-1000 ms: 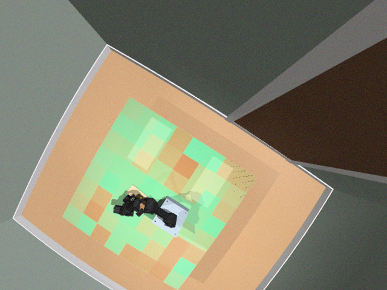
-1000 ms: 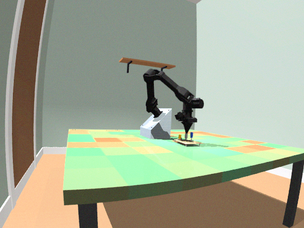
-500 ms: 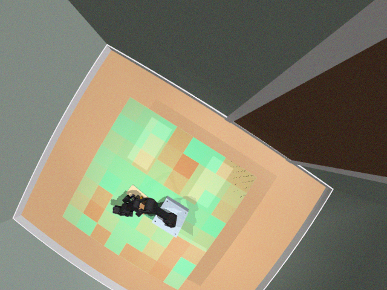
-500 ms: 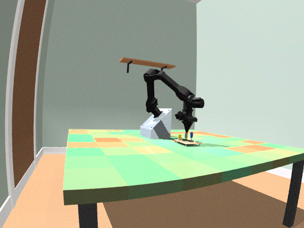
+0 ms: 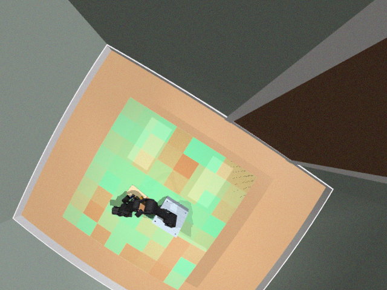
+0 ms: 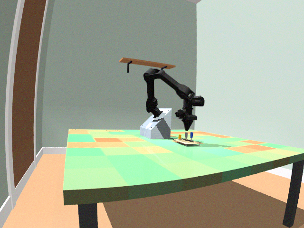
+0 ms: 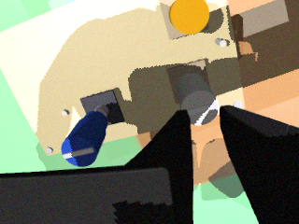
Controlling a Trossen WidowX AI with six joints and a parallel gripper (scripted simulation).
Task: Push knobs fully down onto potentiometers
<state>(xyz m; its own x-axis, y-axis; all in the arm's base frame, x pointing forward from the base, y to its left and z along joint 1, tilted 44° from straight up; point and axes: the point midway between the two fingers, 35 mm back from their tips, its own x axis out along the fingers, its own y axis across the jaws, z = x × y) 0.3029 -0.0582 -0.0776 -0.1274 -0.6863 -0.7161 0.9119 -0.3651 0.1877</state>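
The tan circuit board [image 5: 135, 189] [image 6: 189, 142] [image 7: 28, 44] stands on short legs. A blue knob [image 6: 191, 135] [image 7: 86, 137] stands raised, with a bit of grey shaft showing between it and its dark potentiometer [image 7: 95, 99]. A grey knob [image 6: 185, 135] [image 7: 198, 100] stands upright about as high as the blue one; whether it touches its potentiometer is hidden in shadow. A low yellow knob [image 6: 179, 136] [image 7: 189, 16] sits near another corner. My gripper [image 6: 187, 129] [image 7: 204, 118] is open a little and empty, its fingertips just above the grey knob.
The pale arm base [image 5: 181, 215] [image 6: 149, 132] stands close to the board. Small light posts [image 7: 65, 112] [image 7: 222, 43] show near the board's corners. A wooden shelf [image 6: 147, 62] hangs on the wall behind the arm.
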